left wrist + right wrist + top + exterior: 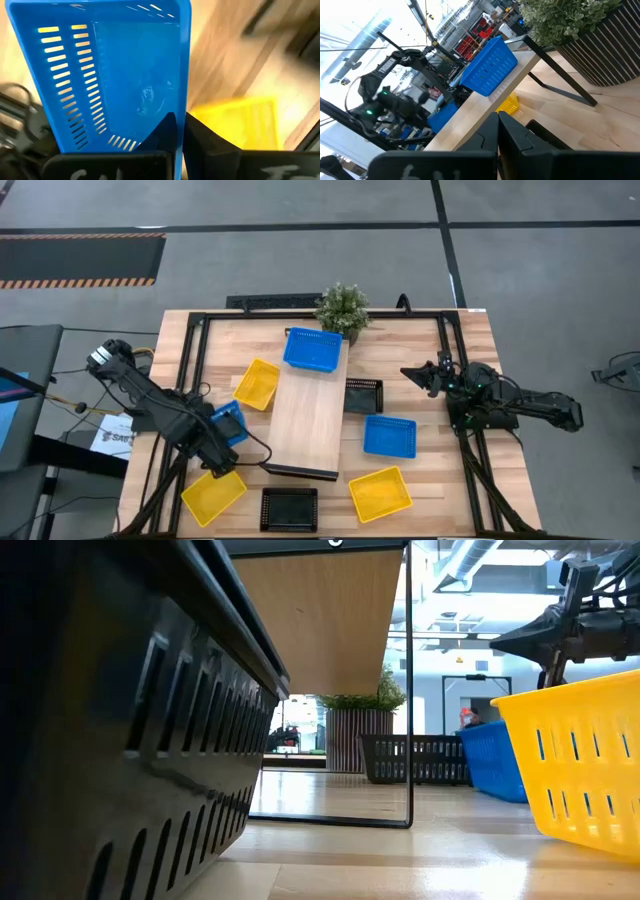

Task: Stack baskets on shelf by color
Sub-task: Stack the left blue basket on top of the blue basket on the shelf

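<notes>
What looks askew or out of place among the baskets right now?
One blue basket, left of the shelf, is lifted and tilted in the shut left gripper, clamped by its rim. Only one blue basket sits on the shelf, at its far end; the others lie scattered at angles on the table. Nothing looks spilled or damaged.

High view: overhead, straight down, far enough to take in the whole table (455, 360), both arms and surrounding floor.

Low view: at tabletop height, level across the table into the room; a black basket (130, 730) sits very close and fills its left side.

Left wrist view: close, looking down into a blue basket (110, 75).

Right wrist view: low, tilted, facing across the table.

Shared: shelf (310, 420) in high, low and right wrist views; potted plant (343, 308) likewise.
</notes>
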Available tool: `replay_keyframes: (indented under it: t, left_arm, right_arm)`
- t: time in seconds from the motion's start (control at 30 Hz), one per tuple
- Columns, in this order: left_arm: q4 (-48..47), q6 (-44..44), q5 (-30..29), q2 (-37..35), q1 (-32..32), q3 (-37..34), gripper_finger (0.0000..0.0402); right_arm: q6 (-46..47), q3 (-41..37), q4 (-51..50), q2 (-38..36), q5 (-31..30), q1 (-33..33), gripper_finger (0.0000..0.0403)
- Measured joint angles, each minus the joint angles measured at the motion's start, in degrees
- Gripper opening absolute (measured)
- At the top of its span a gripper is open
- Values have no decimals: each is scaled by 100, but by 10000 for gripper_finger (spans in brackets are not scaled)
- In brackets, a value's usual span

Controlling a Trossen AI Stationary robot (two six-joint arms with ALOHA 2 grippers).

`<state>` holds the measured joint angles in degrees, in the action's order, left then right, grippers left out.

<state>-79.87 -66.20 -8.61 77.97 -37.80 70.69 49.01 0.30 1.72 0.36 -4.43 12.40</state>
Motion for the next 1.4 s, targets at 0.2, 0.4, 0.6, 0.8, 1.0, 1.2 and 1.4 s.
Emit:
replay_keyframes:
  t: [0.2,0.4,0.6,0.8,1.0,1.2,1.4]
  left_arm:
    - [-547,-197,-1738,0,395,908,0]
    - [-368,665,-3294,-2,1223,1623,0]
    - [962,3041,-3674,0,2406,1906,0]
    - [2682,6043,-2655,2,3475,1932,0]
    - [3100,8391,-1583,96,4283,1931,0]
    - [3136,8935,-1236,318,4525,1932,0]
    - [3125,8950,-1044,605,4449,1992,0]
  right_arm:
    - [-2,2,0,0,-2,0,26]
    - [-2,2,1,-2,-4,0,26]
    - [0,2,0,-2,-4,0,26]
    - [0,2,0,-2,-4,0,26]
    - [4,1,0,-2,-7,2,26]
    - [50,2,-2,0,-9,0,26]
    - [105,2,7,0,-13,0,26]
